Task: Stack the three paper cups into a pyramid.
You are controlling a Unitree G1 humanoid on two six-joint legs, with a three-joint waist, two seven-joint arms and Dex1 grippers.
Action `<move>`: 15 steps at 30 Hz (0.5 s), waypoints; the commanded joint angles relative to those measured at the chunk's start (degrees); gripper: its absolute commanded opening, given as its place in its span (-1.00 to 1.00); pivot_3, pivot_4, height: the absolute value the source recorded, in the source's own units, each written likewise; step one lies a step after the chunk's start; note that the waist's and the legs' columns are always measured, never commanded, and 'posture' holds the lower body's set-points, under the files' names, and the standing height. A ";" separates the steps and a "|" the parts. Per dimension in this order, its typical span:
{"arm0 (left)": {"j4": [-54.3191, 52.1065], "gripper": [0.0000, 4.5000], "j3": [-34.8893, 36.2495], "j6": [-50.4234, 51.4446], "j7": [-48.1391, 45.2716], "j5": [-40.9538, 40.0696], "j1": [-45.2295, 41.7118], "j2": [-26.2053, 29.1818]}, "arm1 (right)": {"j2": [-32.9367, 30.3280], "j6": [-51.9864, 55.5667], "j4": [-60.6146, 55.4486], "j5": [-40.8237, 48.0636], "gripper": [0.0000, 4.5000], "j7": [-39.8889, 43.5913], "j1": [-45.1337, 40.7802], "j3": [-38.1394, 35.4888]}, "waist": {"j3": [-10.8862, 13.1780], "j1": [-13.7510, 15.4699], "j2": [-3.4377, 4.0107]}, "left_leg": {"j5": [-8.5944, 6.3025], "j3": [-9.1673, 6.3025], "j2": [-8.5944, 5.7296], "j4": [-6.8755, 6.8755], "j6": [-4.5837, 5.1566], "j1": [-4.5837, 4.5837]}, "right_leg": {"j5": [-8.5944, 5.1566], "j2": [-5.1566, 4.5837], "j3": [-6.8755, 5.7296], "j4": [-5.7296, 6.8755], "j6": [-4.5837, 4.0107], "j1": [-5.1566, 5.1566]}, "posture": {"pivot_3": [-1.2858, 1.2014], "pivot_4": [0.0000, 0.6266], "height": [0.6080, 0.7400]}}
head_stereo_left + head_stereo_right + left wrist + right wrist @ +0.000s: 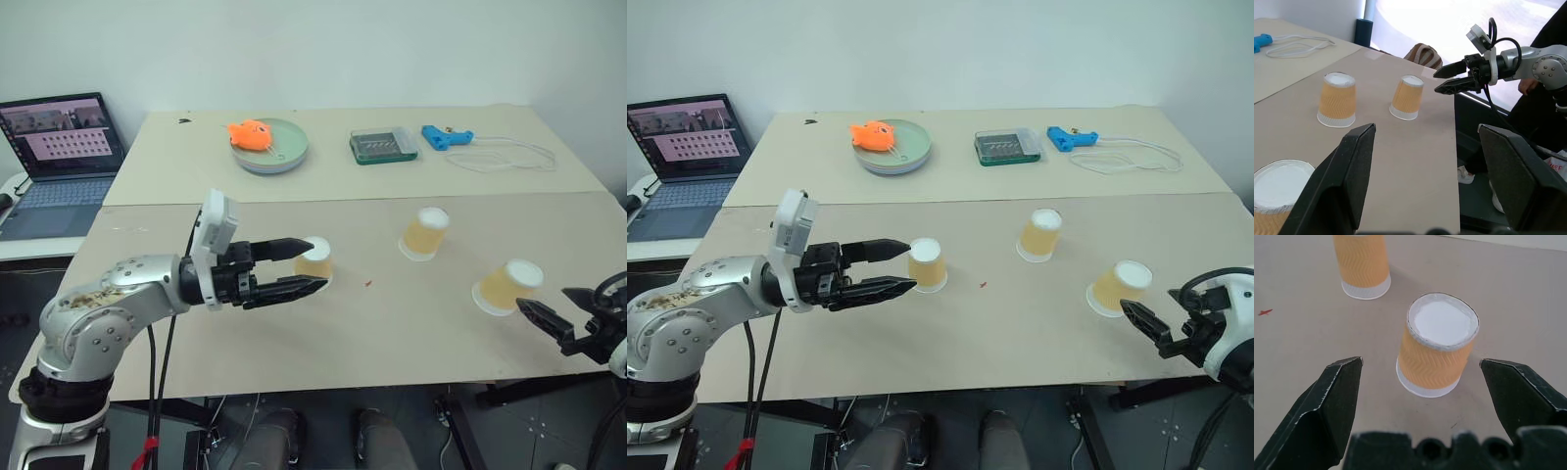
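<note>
Three paper cups stand upside down on the table, all apart. The left cup (315,260) sits by the fingertips of my left gripper (911,264). This gripper lies level, pointing right, open. In the left wrist view that cup (1278,188) is outside the fingers, with nothing between them. The middle cup (424,233) stands alone. The right cup (507,286) stands just ahead of my right gripper (544,302), which is open near the table's front right edge. In the right wrist view this cup (1437,352) lies beyond the fingertips, untouched.
At the back of the table are a plate (284,157) with an orange toy fish (250,134), a green-rimmed tray (383,145), and a blue tool (446,136) with a white cable (505,155). An open laptop (59,157) sits at the far left. The table's front edge is close to the right cup.
</note>
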 commanded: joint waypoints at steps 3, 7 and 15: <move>-0.59 0.58 0.27 -0.05 -0.53 -0.01 -1.41 0.29 | 2.36 -5.82 2.58 -2.07 0.99 -3.70 -1.70 4.39 | 0.00 -0.22 0.00 | 0.00 0.00 -0.01 0.00 0.00 0.00 | 0.00 0.00 0.01 0.00 0.00 -0.01 | 0.03 -0.52 0.85; -0.44 0.58 0.45 -0.03 -0.17 0.03 -1.73 0.30 | 3.10 -7.87 5.42 -2.79 0.99 -5.30 -4.90 8.60 | 0.00 -0.24 0.01 | 0.00 0.00 0.00 0.00 0.00 0.00 | 0.01 0.00 0.01 0.02 -0.01 -0.02 | 0.03 -0.52 0.85; -1.13 0.58 0.91 -0.09 0.65 -0.13 -1.32 0.39 | 1.69 -11.41 12.07 -4.85 0.99 -7.33 -11.02 11.91 | 0.00 -0.06 0.01 | 0.00 0.00 -0.02 0.00 0.01 -0.02 | 0.02 0.03 -0.01 0.00 -0.03 -0.05 | 0.03 -0.52 0.85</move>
